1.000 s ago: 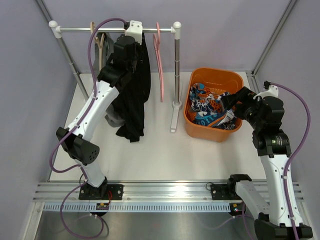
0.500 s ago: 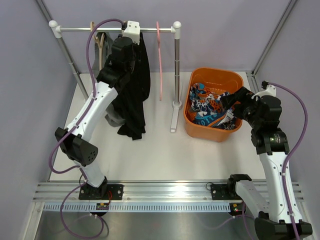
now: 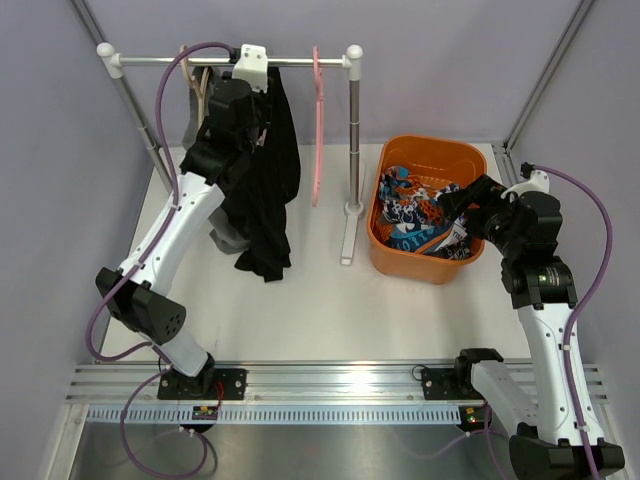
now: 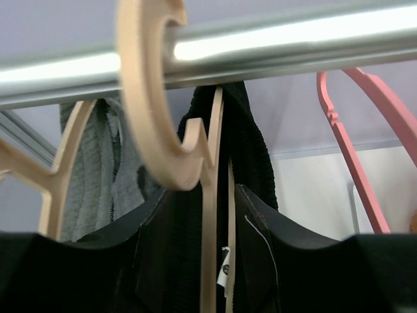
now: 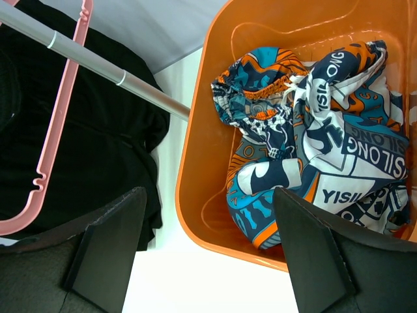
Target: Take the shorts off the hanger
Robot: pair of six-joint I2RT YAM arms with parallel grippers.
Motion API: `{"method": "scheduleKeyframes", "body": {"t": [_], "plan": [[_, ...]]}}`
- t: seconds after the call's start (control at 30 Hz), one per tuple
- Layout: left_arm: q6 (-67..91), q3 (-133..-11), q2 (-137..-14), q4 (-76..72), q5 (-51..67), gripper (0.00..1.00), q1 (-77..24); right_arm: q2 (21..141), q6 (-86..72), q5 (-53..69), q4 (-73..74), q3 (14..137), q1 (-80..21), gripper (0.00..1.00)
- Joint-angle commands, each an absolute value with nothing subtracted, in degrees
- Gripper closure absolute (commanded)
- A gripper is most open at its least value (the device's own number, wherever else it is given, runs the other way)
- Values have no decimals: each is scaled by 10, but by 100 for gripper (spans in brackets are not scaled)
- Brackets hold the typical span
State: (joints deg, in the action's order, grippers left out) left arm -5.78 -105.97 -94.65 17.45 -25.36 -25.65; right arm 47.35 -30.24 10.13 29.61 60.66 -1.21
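Gap between black shorts (image 3: 268, 190), pink hanger (image 3: 320, 120)

A metal clothes rail (image 3: 150, 60) is running across the upper left of the overhead view. Its upright post (image 3: 354, 130) is dropping at centre onto a flat foot (image 3: 348, 238), which is resting on the white table (image 3: 330, 310). An orange tub (image 3: 430, 150) is sitting upright right of centre, just beside that foot, while a ribbed aluminium track (image 3: 330, 385) is lying along the bottom and pale grey-violet walls (image 3: 50, 150) are closing in both sides.
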Motion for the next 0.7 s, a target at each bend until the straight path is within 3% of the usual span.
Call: {"method": "scheduleKeyframes", "body": {"t": [0.0, 0.67], "plan": [[-62, -1067, -907, 128, -265, 54, -251, 469, -299, 112, 272, 602, -14, 12], [-44, -1107, -971, 178, -245, 54, -245, 482, -296, 112, 265, 601, -14, 12]]}}
